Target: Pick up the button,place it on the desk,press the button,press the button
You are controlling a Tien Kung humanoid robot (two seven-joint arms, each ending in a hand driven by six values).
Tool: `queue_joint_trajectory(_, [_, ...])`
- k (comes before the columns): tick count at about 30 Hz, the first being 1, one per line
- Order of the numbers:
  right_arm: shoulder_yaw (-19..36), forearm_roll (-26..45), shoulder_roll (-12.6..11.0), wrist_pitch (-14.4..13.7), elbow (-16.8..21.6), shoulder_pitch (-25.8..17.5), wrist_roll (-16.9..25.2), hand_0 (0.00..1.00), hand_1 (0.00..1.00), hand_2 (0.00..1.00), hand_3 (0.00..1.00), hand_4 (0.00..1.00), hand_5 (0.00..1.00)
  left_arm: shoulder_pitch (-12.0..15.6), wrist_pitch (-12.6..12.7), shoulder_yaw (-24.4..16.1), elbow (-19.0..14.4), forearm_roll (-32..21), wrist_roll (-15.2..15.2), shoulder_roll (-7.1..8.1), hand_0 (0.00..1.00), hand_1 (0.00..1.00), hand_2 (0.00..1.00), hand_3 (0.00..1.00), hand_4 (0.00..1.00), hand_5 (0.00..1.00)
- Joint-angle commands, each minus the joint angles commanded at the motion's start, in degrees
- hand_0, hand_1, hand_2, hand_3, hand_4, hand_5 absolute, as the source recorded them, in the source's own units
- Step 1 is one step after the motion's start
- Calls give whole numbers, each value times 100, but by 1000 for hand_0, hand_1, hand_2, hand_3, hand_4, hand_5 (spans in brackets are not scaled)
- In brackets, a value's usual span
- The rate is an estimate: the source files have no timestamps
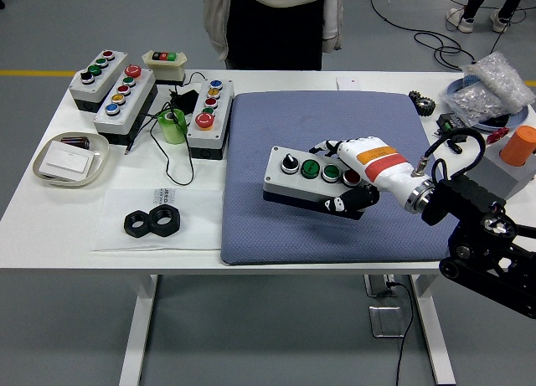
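Button box (314, 178), grey-topped with a black base, is held over the middle of the blue mat (276, 135) by the right hand (352, 172), whose white fingers are wrapped around the box's right end. Its top carries a black knob, two green buttons and one red button in a row. Whether the box rests on the mat or hangs just above it cannot be determined. The right arm enters from the lower right corner of the view.

Nearer the table's (50, 227) front edge on the left, two black hex nuts (152, 222) lie on a clear sheet. Behind them sits a shallow tray (70, 159) holding a white card. Further back stand four other control boxes (117, 97), a small green tape roll (173, 126) and black cabling. On the right side are an orange knob (523, 143) on a grey block and a bag of small parts (490, 89). A person (272, 22) stands at the far edge.
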Motion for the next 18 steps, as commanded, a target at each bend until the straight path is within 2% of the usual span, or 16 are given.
queue_joint_trajectory(3, [56, -122, 4, 106, -32, -19, -31, 394, 400, 518, 819, 848, 171, 3, 0, -7, 1, 11, 3, -2, 738, 773, 847, 761, 525, 998])
queue_joint_trajectory(4, [81, -159, 2, 122, -36, -26, -34, 580, 562, 738, 998, 936, 220, 4, -1, -13, 1, 21, 6, -2, 738, 774, 847, 761, 525, 998])
queue_joint_trajectory(9, [218, -220, -32, 112, 16, -69, 2, 580, 562, 738, 998, 936, 220, 9, -4, -29, 2, 43, 13, -2, 738, 774, 847, 761, 525, 998])
queue_joint_trajectory(10, [234, -223, -36, 118, 22, -74, 4, 874, 759, 952, 998, 981, 207, 9, -4, -32, 2, 46, 14, -2, 738, 773, 847, 761, 528, 998])
queue_joint_trajectory(15, [427, -126, -88, 325, 115, -146, 29, 874, 759, 952, 998, 981, 207, 22, -6, -55, 5, 73, 22, -3, 738, 773, 847, 761, 528, 998])
queue_joint_trajectory(16, [446, -119, -91, 393, 123, -152, 33, 998, 875, 998, 998, 998, 206, 26, -8, -64, 5, 88, 28, -4, 738, 773, 847, 762, 527, 998])
queue_joint_trajectory(18, [466, -113, -93, 463, 129, -160, 39, 998, 875, 998, 998, 998, 206, 32, -10, -75, 5, 104, 33, -5, 738, 773, 847, 762, 527, 998])
